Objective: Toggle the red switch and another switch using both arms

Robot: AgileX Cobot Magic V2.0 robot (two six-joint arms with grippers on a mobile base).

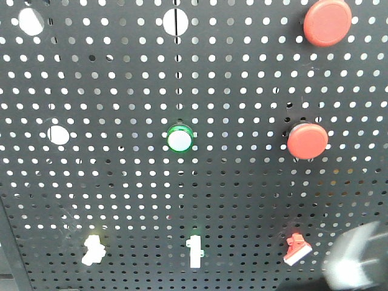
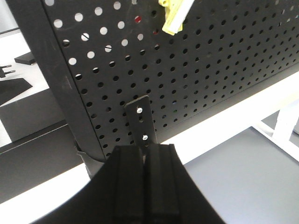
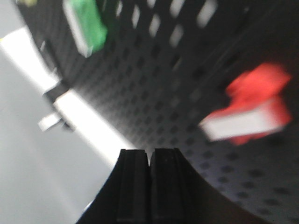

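Exterior front-facing view: black pegboard (image 1: 254, 79) fills frame. My right arm (image 1: 357, 260) shows as grey-white blur, far right of green toggle (image 1: 194, 251) and slightly lower. My right gripper (image 3: 149, 151) closed, empty. My left gripper (image 2: 145, 149) closed, empty. Red switch (image 1: 296, 248) right of green toggle, near arm blur, no contact seen. Yellow switch (image 1: 93, 250) left of green toggle, well clear of left gripper. My read: approach stage only, neither lever pushed, both toggles left to do.
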